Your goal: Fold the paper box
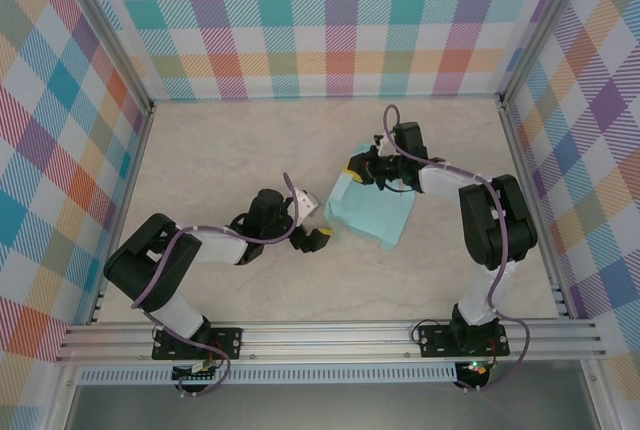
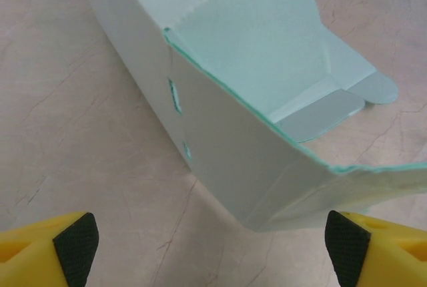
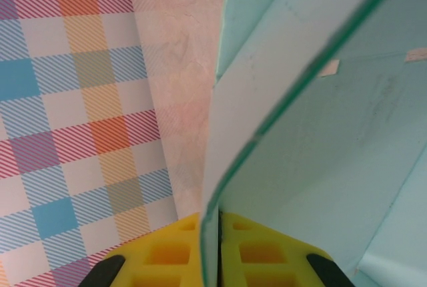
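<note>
Folding step in hand, by my reading: raising a side wall of the paper box, pale aqua card lying partly folded mid-way across the table. Doing it well means pushing along the crease, not the thin edge. Nearest, the left gripper is spread wide and empty, just short of that wall. Farther back, the right gripper is clamped tight on an upright flap's edge.
</note>
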`<state>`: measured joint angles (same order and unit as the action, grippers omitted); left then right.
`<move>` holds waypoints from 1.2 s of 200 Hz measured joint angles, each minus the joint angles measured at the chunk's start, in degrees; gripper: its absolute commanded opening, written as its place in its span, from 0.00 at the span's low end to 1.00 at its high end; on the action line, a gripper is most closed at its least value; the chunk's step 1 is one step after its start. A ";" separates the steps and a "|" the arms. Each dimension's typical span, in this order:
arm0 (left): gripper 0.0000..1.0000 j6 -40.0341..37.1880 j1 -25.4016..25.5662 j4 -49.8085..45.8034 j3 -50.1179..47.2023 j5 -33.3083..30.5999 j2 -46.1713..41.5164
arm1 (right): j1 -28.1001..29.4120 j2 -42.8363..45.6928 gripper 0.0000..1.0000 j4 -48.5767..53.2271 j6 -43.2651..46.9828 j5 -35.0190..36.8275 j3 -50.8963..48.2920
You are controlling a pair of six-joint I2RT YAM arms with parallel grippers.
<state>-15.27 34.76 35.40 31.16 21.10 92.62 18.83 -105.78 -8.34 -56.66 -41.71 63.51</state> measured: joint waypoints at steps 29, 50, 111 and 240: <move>0.84 0.42 0.09 3.76 0.11 -0.76 2.64 | -0.02 -0.46 0.09 -3.37 -1.18 -0.59 -0.33; 0.81 0.46 0.39 4.17 1.05 -0.76 3.80 | -0.02 -0.46 0.09 -6.49 -1.60 -0.61 -1.75; 0.77 0.94 2.75 5.79 3.41 -2.40 5.44 | -0.28 -0.26 0.09 -17.68 -2.51 -0.35 -9.09; 0.98 4.57 4.42 8.50 4.28 -2.38 6.71 | -0.48 1.90 0.04 -19.02 -3.56 2.08 -11.39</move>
<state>-10.70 39.18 43.90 35.44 18.72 99.33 18.35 -103.88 -27.35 -60.23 -39.64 52.12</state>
